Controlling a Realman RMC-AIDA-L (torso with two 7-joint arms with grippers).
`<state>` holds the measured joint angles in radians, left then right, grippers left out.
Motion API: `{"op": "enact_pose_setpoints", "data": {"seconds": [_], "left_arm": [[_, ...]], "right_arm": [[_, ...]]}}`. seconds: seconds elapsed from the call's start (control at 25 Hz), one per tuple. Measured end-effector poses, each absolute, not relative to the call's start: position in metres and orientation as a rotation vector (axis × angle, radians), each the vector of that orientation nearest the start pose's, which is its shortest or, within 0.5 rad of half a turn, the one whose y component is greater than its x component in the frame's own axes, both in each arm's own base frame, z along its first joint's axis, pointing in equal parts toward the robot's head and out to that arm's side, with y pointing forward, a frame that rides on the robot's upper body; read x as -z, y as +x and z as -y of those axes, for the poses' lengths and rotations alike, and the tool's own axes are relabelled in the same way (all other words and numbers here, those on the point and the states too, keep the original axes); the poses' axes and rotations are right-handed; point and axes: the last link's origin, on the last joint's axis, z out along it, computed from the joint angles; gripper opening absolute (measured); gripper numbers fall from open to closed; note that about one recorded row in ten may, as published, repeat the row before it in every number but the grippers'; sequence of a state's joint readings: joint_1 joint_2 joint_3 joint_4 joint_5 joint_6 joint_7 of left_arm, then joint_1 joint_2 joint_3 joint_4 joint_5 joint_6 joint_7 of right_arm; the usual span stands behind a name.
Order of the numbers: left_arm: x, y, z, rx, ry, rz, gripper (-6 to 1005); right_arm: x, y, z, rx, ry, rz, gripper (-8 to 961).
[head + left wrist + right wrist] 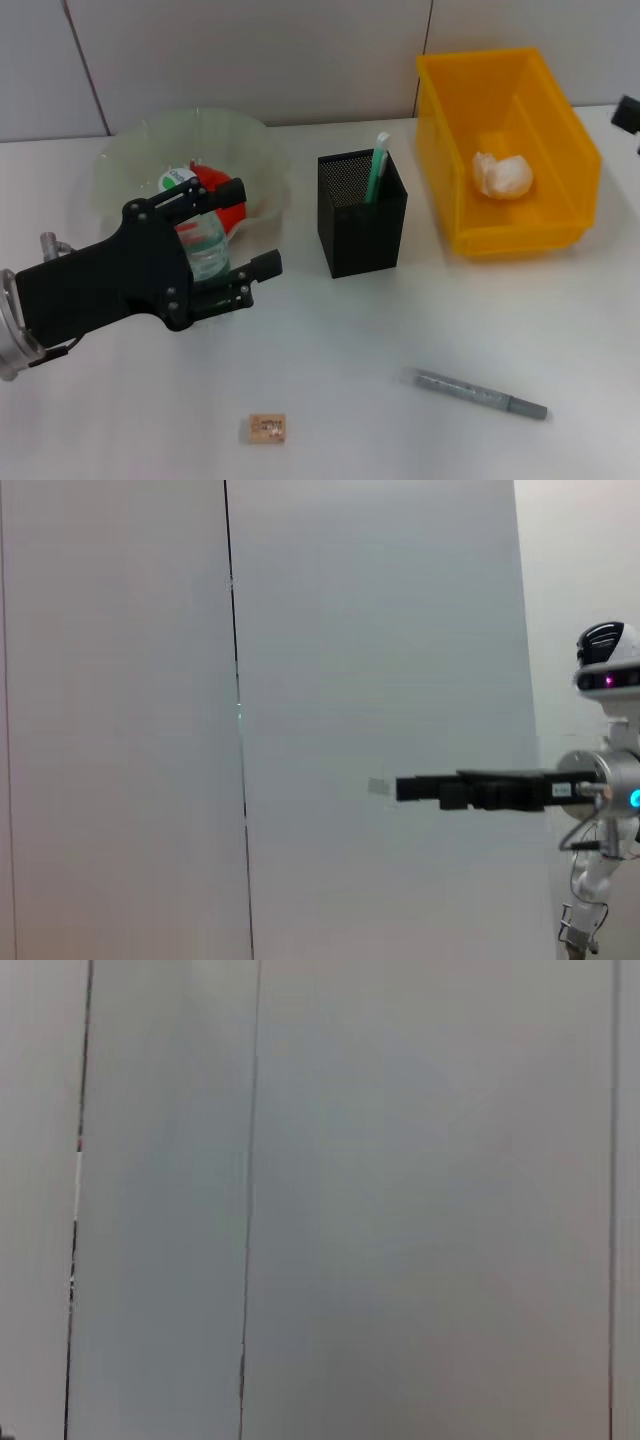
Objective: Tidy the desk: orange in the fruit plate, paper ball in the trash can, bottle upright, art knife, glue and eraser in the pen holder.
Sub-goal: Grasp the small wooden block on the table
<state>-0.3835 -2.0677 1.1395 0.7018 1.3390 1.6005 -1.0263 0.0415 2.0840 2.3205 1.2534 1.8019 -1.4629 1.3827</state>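
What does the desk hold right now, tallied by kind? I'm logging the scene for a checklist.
Containers: 3 (fruit plate, pen holder, trash can)
Stationery: 3 (glue, art knife, eraser)
Bottle: 1
Paper ball: 1
Orange: 1
Total: 9

At the lower left of the head view, the left claw [232,240] is a matte black, flat angular body with small round screws and two jointed black fingers, joined to a silver metal wrist ring. A small black piece of the right arm [627,113] shows at the right edge. In the left wrist view, at the right edge, a white robot body with a black-topped head [606,660], pink and blue lights and a grey cable carries a long black claw.
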Motion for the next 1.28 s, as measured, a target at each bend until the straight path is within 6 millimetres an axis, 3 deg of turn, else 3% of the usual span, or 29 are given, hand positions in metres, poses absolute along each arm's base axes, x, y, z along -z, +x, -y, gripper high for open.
{"op": "enact_pose_setpoints", "data": {"seconds": [0.2,0.8,1.04,1.28], "left_arm": [[0.001,-0.218,-0.304,1.137,-2.586,0.088,796],[-0.006,-0.219,-0.308,1.100,-2.610,0.166,796],[-0.014,-0.214,-0.320,0.880,-2.700,0.218,796],[-0.027,-0.189,-0.327,0.683,-2.795,0.250,796]], "right_arm": [[-0.129,0.289,-0.260,-0.871,-2.114,-0.343,765],[-0.107,0.302,-0.241,-0.930,-2.160,-0.382,767],[-0.098,0.306,-0.237,-0.973,-2.156,-0.393,767],[-0.085,0.314,-0.232,-0.977,-2.156,-0.394,767]]}}
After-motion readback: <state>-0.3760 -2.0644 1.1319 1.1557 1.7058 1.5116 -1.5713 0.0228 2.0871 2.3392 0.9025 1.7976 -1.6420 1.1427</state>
